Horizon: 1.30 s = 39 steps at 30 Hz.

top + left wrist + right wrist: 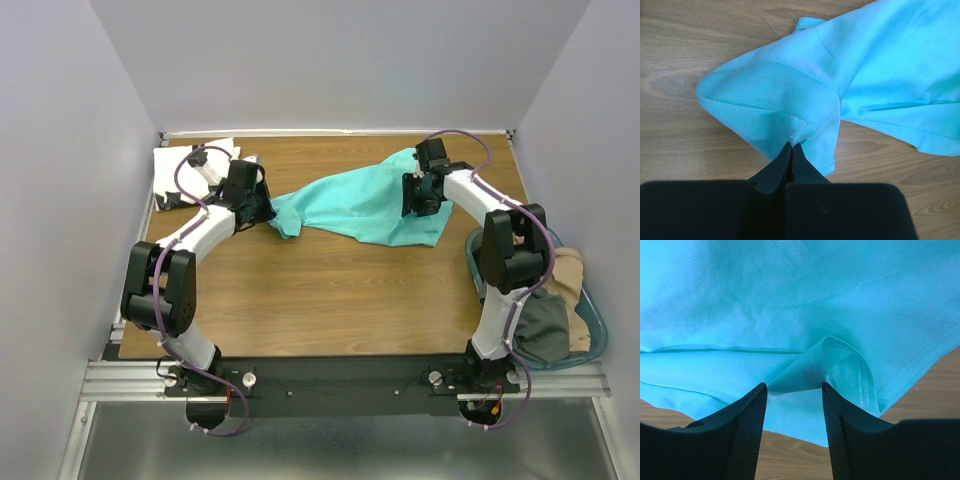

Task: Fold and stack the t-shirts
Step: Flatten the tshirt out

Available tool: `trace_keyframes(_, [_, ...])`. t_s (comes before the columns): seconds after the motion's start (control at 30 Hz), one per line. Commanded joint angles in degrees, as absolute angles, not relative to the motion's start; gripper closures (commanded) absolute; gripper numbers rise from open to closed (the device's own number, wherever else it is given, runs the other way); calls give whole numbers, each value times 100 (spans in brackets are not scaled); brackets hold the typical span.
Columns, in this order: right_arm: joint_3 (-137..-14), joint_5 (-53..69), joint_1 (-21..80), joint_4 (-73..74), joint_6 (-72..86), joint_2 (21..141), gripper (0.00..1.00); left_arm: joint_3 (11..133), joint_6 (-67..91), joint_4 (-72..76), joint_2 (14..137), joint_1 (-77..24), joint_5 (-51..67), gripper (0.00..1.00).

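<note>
Shirts number two: one turquoise t-shirt [365, 205], plain and rumpled, lies spread across the upper middle of the table [330, 300], and one white t-shirt [170, 160] with black marks lies folded in the upper left corner. Grippers number two. The left gripper [791, 146] is pinched tight on a seam corner at the turquoise cloth's left end. The right gripper [794, 387] stands parted around a stitched hem fold at its right end. One blue-rimmed basket [598, 335] at lower right holds tan and grey cloth.
</note>
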State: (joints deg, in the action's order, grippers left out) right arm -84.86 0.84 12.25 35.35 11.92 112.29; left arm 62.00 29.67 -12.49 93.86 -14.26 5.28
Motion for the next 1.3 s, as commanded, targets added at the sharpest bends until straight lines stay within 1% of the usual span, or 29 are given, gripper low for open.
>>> trace_keyframes(0.0, [-8324, -237, 1160, 3419, 1151, 11013, 44, 6196, 2997, -1222, 9378, -1459, 659, 100])
trace_keyframes(0.13, [-7947, -343, 1046, 3410, 1335, 10557, 44, 6275, 2979, -1248, 9457, -1459, 659, 100])
trace_keyframes(0.23, [-7788, -282, 923, 3393, 1362, 10424, 43, 6354, 2936, -1283, 9518, -1459, 668, 100])
trace_keyframes(0.37, [-7647, -36, 817, 3183, 1231, 10511, 42, 6451, 2892, -1301, 9641, -1459, 694, 100])
trace_keyframes(0.53, [-7813, 745, 738, 2822, 1125, 10783, 43, 6574, 2839, -1336, 9764, -1468, 703, 100])
trace_keyframes(0.67, [-8059, 1054, 721, 2751, 1064, 11056, 43, 6635, 2839, -1353, 9817, -1468, 694, 100])
trace_keyframes(0.87, [-8209, 1203, 695, 2751, 1037, 11338, 44, 6662, 2848, -1371, 9835, -1468, 677, 100])
trace_keyframes(1.07, [-8183, 1414, 694, 2751, 1028, 11338, 54, 6636, 2891, -1389, 9791, -1468, 607, 100])
trace_keyframes(1.17, [-8112, 1538, 686, 2760, 1002, 11347, 62, 6618, 2953, -1389, 9782, -1468, 580, 100])
trace_keyframes(1.27, [-8077, 1582, 686, 2777, 1019, 11338, 80, 6592, 3049, -1397, 9730, -1468, 580, 100])
